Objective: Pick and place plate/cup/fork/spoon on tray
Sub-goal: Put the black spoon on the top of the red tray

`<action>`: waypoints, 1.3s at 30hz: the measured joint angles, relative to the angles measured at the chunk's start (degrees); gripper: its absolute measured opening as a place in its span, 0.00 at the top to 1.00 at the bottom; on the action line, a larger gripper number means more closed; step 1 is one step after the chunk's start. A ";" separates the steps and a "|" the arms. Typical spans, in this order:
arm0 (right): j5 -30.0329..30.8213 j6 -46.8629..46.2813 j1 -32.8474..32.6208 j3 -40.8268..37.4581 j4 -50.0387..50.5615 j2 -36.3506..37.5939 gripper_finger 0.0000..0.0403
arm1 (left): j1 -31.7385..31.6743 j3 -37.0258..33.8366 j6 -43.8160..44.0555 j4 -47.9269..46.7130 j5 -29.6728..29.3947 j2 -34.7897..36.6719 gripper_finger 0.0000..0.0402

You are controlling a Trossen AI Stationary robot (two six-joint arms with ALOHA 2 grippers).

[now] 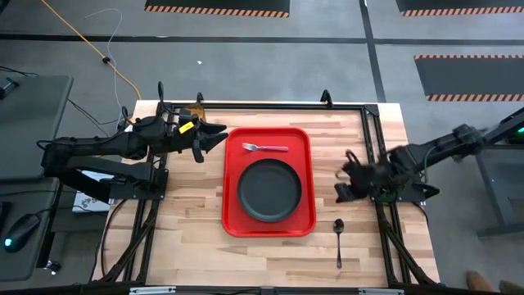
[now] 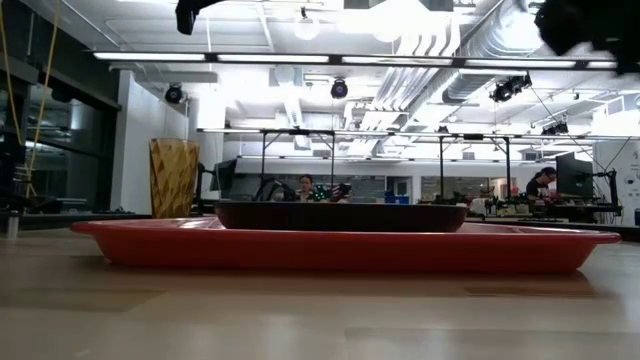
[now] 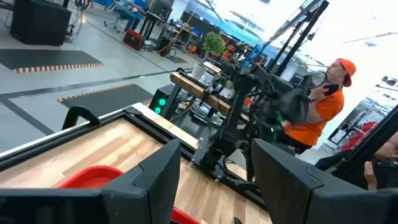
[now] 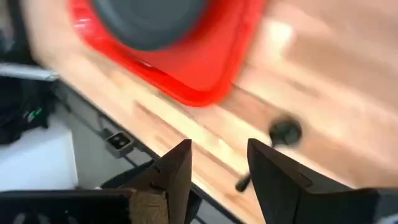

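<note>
The red tray (image 1: 268,180) lies in the middle of the table. The black plate (image 1: 269,189) rests flat in it, also seen in the low view (image 2: 340,215). The pink-handled fork (image 1: 264,147) lies in the tray's far part. The dark spoon (image 1: 339,242) lies on the table near the tray's near right corner, and shows in the right wrist view (image 4: 277,140). The amber cup (image 2: 174,178) stands on the table at the far left. My left gripper (image 1: 217,135) is open and empty, above the tray's far left corner. My right gripper (image 1: 342,175) is open and empty, right of the tray.
Black frame rails (image 1: 372,139) run along the table's far, left and right sides. A person in orange (image 3: 320,102) stands beyond the table in the left wrist view. Bare wood (image 1: 188,229) lies left of the tray.
</note>
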State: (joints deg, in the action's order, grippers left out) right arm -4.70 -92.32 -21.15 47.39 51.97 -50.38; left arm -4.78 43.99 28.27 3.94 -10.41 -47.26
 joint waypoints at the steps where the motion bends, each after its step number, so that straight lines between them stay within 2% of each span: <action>1: 2.28 -4.89 -3.44 -0.27 0.06 -0.46 0.64 | 0.00 0.00 0.00 0.04 0.00 0.01 0.53; 4: 8.87 -18.43 -12.31 -0.68 0.18 -3.71 0.64 | 0.00 0.00 -0.02 -0.06 0.02 0.01 0.53; 6: 10.23 -25.27 -16.43 -0.69 0.12 -7.16 0.64 | 0.00 0.00 0.00 0.00 0.02 0.01 0.53; 11: 3.59 -35.72 -22.20 -0.73 -2.52 -17.71 0.64 | 0.00 0.00 0.00 0.00 0.03 0.01 0.53; 15: 0.23 -37.45 -23.34 -0.73 -10.53 -25.07 0.64 | 0.00 0.00 -0.02 0.02 0.07 0.01 0.53; 21: 0.14 -37.51 -23.10 -0.73 -16.05 -33.56 0.64 | 0.00 0.00 -0.02 0.17 0.09 0.32 0.53; 39: 1.56 -37.72 -21.81 -0.69 -14.62 -36.44 0.64 | -0.09 0.00 -0.02 0.35 0.02 0.30 0.53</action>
State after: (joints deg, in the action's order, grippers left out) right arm -3.15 -130.04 -42.96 46.70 37.35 -86.83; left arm -4.86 43.99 28.25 4.29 -10.39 -46.96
